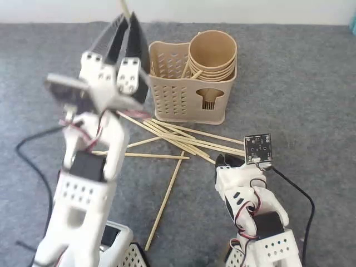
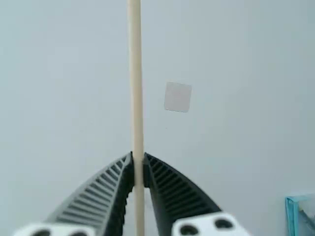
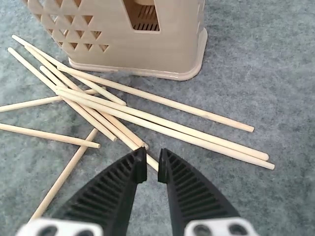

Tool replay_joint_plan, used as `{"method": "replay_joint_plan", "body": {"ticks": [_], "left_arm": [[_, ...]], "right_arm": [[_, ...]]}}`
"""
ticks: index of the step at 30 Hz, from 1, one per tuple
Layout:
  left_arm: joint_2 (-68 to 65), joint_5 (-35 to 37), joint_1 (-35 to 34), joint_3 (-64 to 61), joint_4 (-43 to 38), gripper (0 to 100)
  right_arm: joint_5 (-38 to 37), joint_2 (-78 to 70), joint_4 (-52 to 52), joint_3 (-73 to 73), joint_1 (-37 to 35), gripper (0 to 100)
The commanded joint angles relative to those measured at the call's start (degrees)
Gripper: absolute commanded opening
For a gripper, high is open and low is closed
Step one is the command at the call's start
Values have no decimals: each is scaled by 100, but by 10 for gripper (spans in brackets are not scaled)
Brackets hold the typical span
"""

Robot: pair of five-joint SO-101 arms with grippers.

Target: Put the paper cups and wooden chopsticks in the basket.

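One chopstick point(image 2: 135, 88) clamped in raised left end effector point(image 2: 138, 160), paper cups point(image 1: 212, 53) stacked inside basket point(image 1: 178, 100), loose chopsticks point(image 3: 162, 125) scattered on grey surface point(image 1: 311, 83) beside basket, right end effector point(image 3: 151, 160) low over them, tips narrowly apart, empty.

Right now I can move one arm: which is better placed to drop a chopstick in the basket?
Left, probably: its fingers grip a thin wooden chopstick raised near the beige plastic basket; the right fingers hold nothing.

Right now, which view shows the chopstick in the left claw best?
The left wrist view: the chopstick stands clamped in the left claw. The high view catches its tip. The right wrist view faces loose chopsticks.
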State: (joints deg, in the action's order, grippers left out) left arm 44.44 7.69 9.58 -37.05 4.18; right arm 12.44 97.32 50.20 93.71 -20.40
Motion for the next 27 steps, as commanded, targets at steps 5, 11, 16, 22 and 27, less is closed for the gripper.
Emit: {"method": "replay_joint_plan", "body": {"ticks": [5, 11, 16, 22, 27], "left_arm": [[-1477, -18, 70, 734, -958, 13], [-2198, -26, 167, 725, -1468, 16], [-2409, -18, 123, 725, -1582, 118], [-2391, -44, -62, 760, -1134, 209], [-1679, -53, -413, 725, -158, 206]], "right_arm": [[-97, 101, -4, -88, 75, 51], [-97, 101, -4, -88, 75, 51], [-97, 101, -4, -88, 75, 51], [-105, 101, -4, -88, 75, 51], [-105, 101, 22, -88, 75, 51]]}}
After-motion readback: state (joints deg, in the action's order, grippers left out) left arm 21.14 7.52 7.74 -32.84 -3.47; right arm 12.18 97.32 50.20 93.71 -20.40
